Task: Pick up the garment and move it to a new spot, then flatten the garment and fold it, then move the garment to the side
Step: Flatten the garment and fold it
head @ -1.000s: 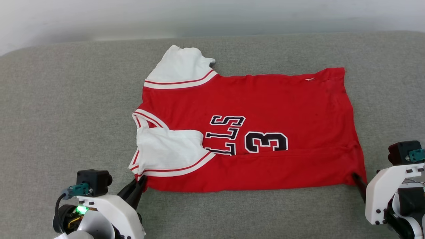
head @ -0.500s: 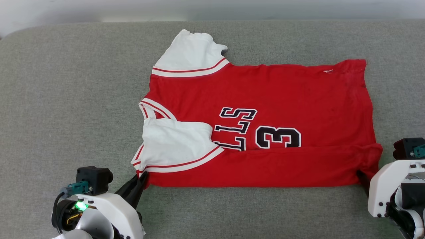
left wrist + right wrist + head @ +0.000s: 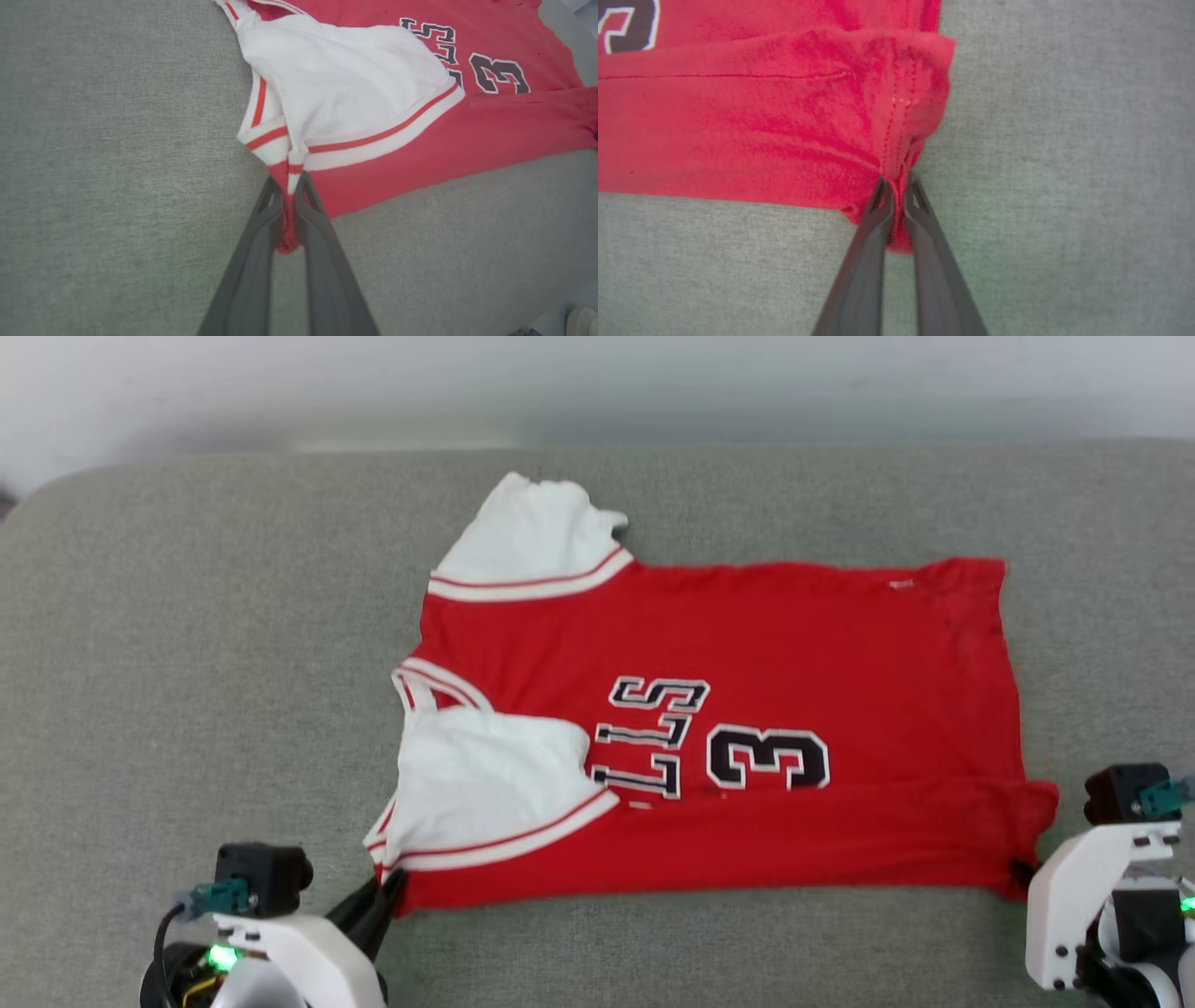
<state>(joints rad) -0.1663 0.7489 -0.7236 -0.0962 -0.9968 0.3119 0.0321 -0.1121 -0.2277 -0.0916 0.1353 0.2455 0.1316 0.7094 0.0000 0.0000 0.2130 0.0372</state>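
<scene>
Quick count: one red jersey (image 3: 747, 644) on one grey padded surface (image 3: 187, 663). Two white sleeves (image 3: 532, 537), one at the jersey's far edge, one folded over its front. Two grippers, left gripper (image 3: 392, 887) and right gripper (image 3: 1019, 873), at the jersey's two near corners, two dark fingers (image 3: 254, 261) each. Print shows three letters (image 3: 653, 737) and one numeral 3 (image 3: 767, 758).

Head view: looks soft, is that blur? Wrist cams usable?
Head view: mildly blurred overall, the garment lettering edges smeared; light flat, no glare. Left wrist view: crisp trim, left gripper soft near the lens. Right wrist view: hem stitching sharp at the right gripper.
</scene>
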